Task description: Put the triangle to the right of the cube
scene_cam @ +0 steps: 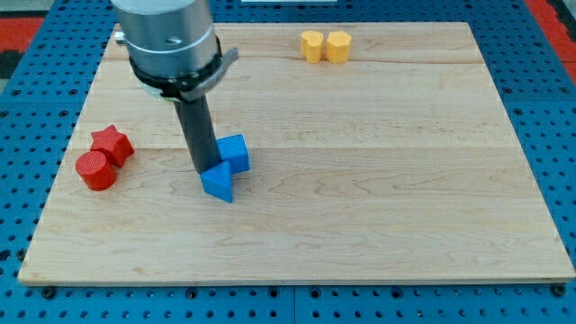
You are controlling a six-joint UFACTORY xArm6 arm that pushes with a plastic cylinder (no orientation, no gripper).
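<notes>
You see a pale wooden tabletop (378, 180) on blue pegboard (558, 99). Blue triangle (218, 183) touches the blue cube (236, 151) — below-left of it; my tip (206, 168) presses against both. No claw here.

My tip (206, 170) against blue triangle (218, 183), blue cube (236, 152) just behind

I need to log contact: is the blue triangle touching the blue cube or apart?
Touching: the blue triangle sits against the blue cube, below it; my tip meets the triangle's left.
</notes>
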